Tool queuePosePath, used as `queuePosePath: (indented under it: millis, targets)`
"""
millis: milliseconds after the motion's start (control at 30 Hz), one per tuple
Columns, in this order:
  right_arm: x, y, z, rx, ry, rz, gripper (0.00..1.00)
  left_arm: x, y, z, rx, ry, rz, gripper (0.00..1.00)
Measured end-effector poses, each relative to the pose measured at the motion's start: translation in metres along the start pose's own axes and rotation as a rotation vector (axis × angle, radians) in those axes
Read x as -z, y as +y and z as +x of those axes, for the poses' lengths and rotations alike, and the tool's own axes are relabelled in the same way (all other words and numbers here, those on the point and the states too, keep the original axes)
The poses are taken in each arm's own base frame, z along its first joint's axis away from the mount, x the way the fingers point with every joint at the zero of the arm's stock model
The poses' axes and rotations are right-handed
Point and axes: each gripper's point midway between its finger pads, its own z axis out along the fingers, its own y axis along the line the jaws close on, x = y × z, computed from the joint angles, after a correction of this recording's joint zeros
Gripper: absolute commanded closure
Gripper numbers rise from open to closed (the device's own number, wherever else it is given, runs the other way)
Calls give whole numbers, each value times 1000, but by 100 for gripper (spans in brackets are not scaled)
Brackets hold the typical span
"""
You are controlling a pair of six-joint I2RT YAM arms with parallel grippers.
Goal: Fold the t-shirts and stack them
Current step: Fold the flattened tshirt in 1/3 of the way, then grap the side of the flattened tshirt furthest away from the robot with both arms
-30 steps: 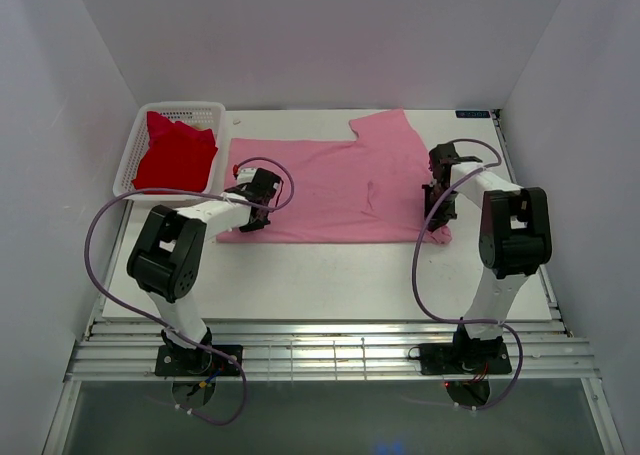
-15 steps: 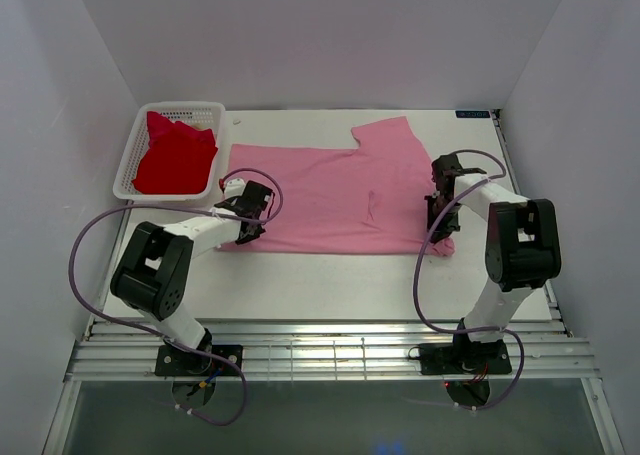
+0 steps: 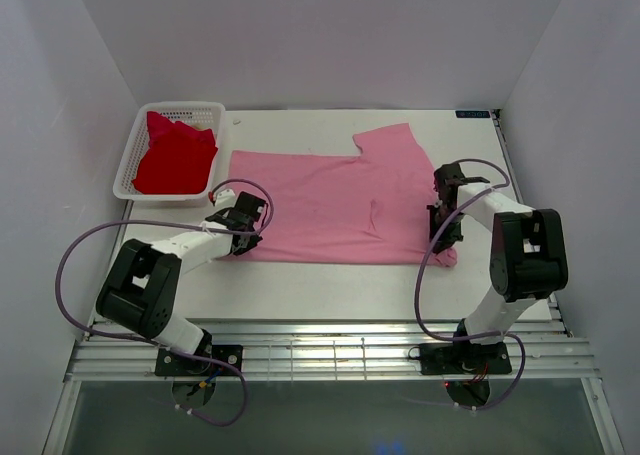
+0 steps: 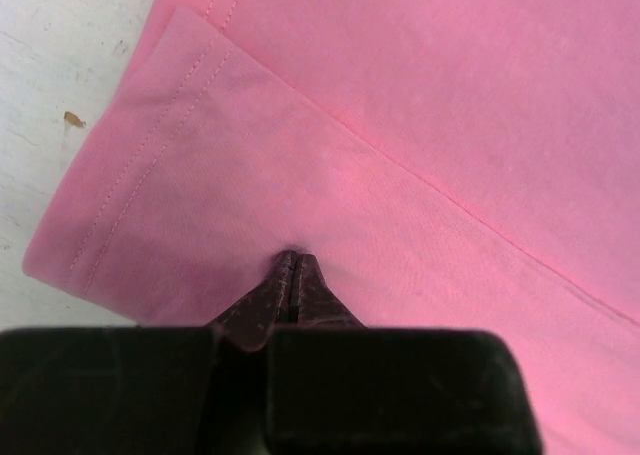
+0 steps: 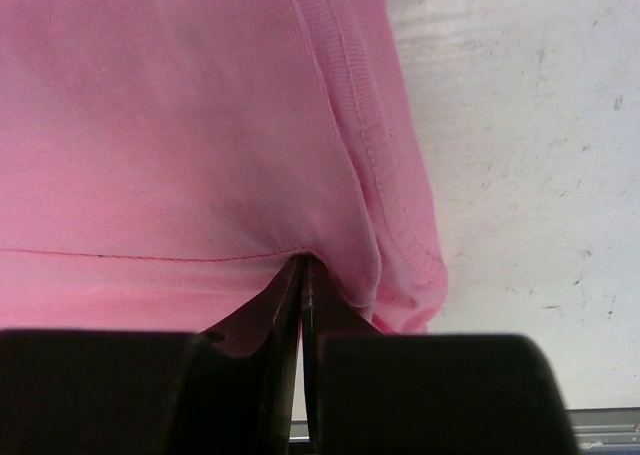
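Your pink tee (image 3: 330,200) is one plain, even pink, with hem stitching in matching pink thread. Close up on the right wrist view, you get one thin, darker red seam line across it. The red tee (image 3: 175,160) is a solid bright red. The basket (image 3: 180,107) is white, patterned with a mesh of small holes. The counter (image 3: 330,280) is white with faint grey scuffs and one small brown speck (image 4: 73,119). The left gripper (image 4: 290,267) and right gripper (image 5: 303,267) are black. Your arms (image 3: 190,243) are white and black, with purple cables (image 3: 417,290).
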Motion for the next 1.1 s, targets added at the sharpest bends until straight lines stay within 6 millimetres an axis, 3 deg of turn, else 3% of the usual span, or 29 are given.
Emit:
queuePosePath:
  millis: [333,467,567,633,667,733,767,833,967,1100]
  targets:
    - [6,-7,33,2,67,17,92,17,3,22,-15,49,10,100]
    - [22,-10,34,4,103,36,92,28,2,26,-95,125,-32,96]
    - [50,-5,-2,1,21,22,90,42,-19,1,-162,131,-25,78]
    - [74,2,-35,-3,-76,-4,86,54,-52,-34,-167,71,41,63]
    - [86,6,-49,-5,-122,-18,85,62,-69,-54,-171,34,77,48]
    - [109,11,-74,-5,-188,-37,80,78,-100,-95,-170,-52,154,36]
    - [118,13,-86,-1,-221,-47,78,85,-111,-112,-167,-85,182,27]
    - [132,18,-108,4,-270,-61,69,88,-121,-140,-167,-131,216,22]
    - [138,24,-149,27,-311,-68,54,60,-109,-173,-165,-146,197,16]
    - [124,33,-192,34,-329,-90,46,7,-89,-192,-171,-90,141,17]
